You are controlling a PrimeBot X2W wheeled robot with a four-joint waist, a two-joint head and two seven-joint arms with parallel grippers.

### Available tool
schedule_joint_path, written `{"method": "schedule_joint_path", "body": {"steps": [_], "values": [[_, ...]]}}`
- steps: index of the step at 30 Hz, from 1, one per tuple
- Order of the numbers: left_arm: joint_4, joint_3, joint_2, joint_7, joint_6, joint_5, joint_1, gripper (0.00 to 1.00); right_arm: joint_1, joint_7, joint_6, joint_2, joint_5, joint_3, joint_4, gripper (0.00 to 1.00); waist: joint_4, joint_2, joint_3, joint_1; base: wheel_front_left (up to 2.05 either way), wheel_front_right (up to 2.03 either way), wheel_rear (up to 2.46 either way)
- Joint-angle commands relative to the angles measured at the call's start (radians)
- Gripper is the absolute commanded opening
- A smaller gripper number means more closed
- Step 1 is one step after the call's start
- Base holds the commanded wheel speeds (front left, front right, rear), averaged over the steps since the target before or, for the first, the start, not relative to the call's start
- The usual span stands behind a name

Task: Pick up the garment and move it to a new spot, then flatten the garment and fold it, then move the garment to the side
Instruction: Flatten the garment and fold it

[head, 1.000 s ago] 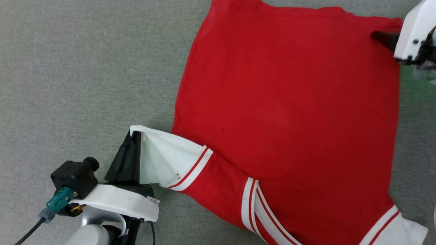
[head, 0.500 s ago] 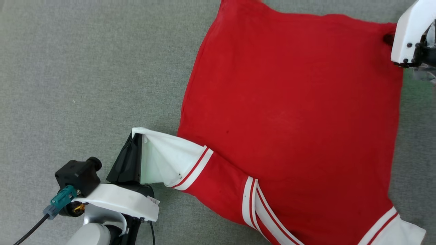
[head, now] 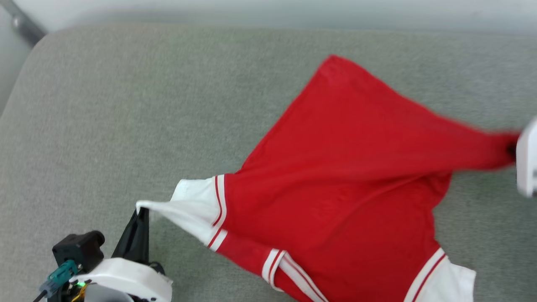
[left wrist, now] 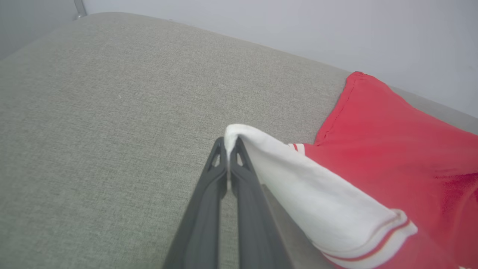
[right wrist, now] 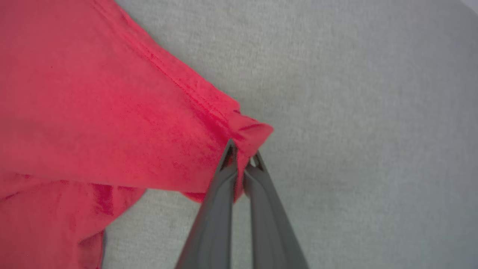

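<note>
A: What sort of place is this?
B: Hard to pin down; a plain test room, maybe. A grey cloth-covered counter (head: 105, 105) with a rounded corner, a bare pale wall (left wrist: 261, 22) behind, a dark bar (head: 25, 26).

No writing to read

The garment (head: 335, 167) shows a plain red face with striped trim on its white sleeves; no letter, number, brand or label is legible on it.
</note>
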Motion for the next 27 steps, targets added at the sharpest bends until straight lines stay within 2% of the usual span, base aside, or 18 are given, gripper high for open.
{"method": "schedule_joint_path", "body": {"steps": [1, 6, 12, 13, 14, 15, 19, 22, 25, 27], "values": [[0.004, 0.005, 0.007, -0.006, 0.005, -0.002, 0.016, 0.0, 0.05, 0.006, -0.001, 0.003, 0.004, -0.013, -0.017, 0.0, -0.042, -0.0001, -0.053, 0.0, 0.0, 0.0, 0.0], [0.011, 0.017, 0.027, 0.013, 0.018, -0.025, 0.072, 0.0, 0.4, 0.047, -0.001, 0.064, 0.003, -0.15, -0.156, 0.0, -0.072, -0.0001, -0.118, 0.0, 0.0, 0.0, 0.0], [0.016, 0.022, 0.045, 0.031, 0.016, -0.037, 0.088, 0.0, 0.727, 0.091, -0.001, 0.218, 0.004, -0.29, -0.287, 0.0, -0.089, -0.0001, -0.137, 0.0, 0.0, 0.0, 0.0], [0.017, 0.023, 0.048, 0.032, 0.018, -0.038, 0.091, 0.0, 0.76, 0.096, -0.001, 0.244, 0.001, -0.305, -0.304, 0.04, -0.094, -0.0001, -0.138, 0.0, 0.0, 0.0, 0.0], [0.017, 0.025, 0.051, 0.034, 0.02, -0.04, 0.094, 0.0, 0.786, 0.098, -0.001, 0.266, 0.0, -0.318, -0.321, 0.29, -0.099, -0.0001, -0.138, 0.0, 0.0, 0.0, 0.0], [0.015, 0.028, 0.055, 0.034, 0.022, -0.041, 0.097, 0.0, 0.801, 0.091, -0.001, 0.284, -0.002, -0.329, -0.341, 1.0, -0.105, -0.0001, -0.138, 0.0, 0.0, 0.0, 0.0], [0.006, 0.031, 0.063, 0.044, 0.029, -0.043, 0.101, 0.0, 0.792, 0.02, -0.001, 0.322, 0.003, -0.364, -0.404, 1.0, -0.123, -0.0001, -0.135, 0.0, 0.0, 0.0, 0.0], [0.0, 0.033, 0.068, 0.05, 0.031, -0.042, 0.098, 0.0, 0.723, -0.118, -0.001, 0.315, -0.01, -0.388, -0.429, 1.0, -0.131, -0.0001, -0.125, 0.0, 0.0, 0.0, 0.0], [-0.012, 0.028, 0.07, 0.054, 0.031, -0.036, 0.08, 0.0, 0.63, -0.265, -0.001, 0.314, -0.013, -0.398, -0.403, 1.0, -0.133, -0.0001, -0.103, 0.0, 0.0, 0.0, 0.0], [-0.019, 0.026, 0.067, 0.056, 0.032, -0.032, 0.069, 0.0, 0.553, -0.326, -0.001, 0.312, 0.001, -0.386, -0.365, 1.0, -0.13, -0.0001, -0.083, 0.0, 0.0, 0.0, 0.0]]}}
